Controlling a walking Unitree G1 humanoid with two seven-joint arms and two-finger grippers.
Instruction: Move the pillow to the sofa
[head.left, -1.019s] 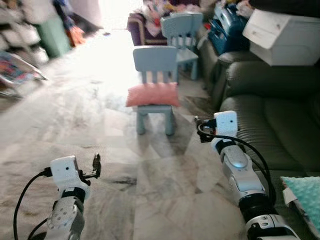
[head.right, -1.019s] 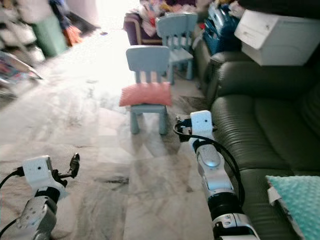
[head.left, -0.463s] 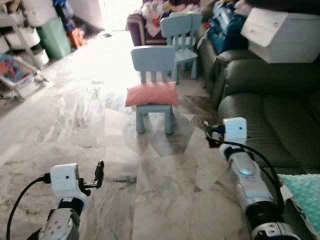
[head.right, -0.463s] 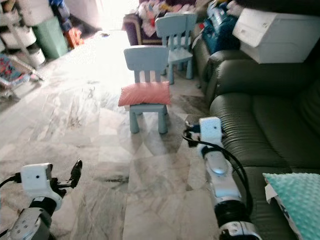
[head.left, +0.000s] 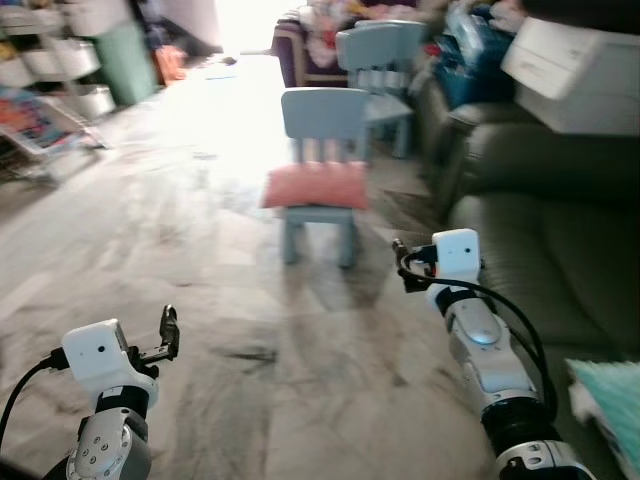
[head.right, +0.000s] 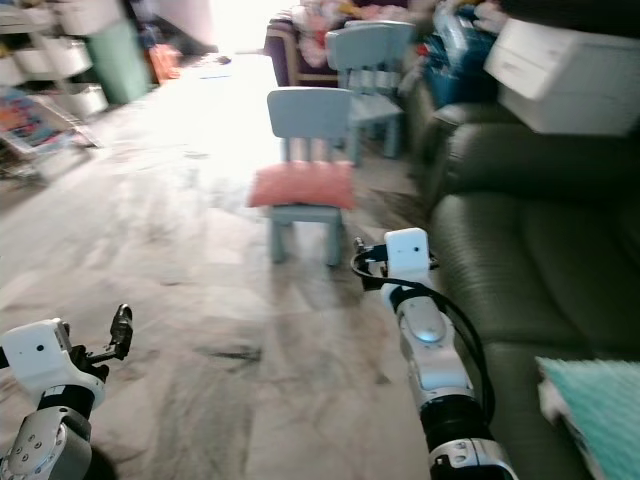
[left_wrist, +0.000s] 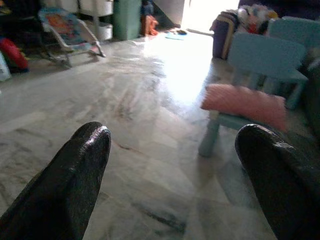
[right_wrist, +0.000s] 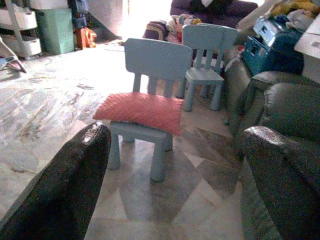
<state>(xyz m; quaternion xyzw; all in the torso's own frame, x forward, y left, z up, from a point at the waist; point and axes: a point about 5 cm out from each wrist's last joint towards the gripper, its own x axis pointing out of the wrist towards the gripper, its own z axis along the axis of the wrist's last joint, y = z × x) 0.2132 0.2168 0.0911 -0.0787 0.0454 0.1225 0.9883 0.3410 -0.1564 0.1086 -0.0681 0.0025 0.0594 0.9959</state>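
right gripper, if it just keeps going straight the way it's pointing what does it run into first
Most likely the pink pillow on the nearer light blue chair. The open right gripper points at that chair across bare marble floor, and nothing stands between. Depth is unclear, so it might meet the seat edge instead.

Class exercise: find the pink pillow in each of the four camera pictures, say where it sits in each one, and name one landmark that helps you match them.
Left eye view: pink pillow just above centre, on the blue chair's seat.
Right eye view: same pillow, slightly left of centre.
Left wrist view: pillow right of centre, between the two black fingers.
Right wrist view: pillow near centre.
Shared landmark: the blue chair beneath it, its slatted back rising behind the pillow.
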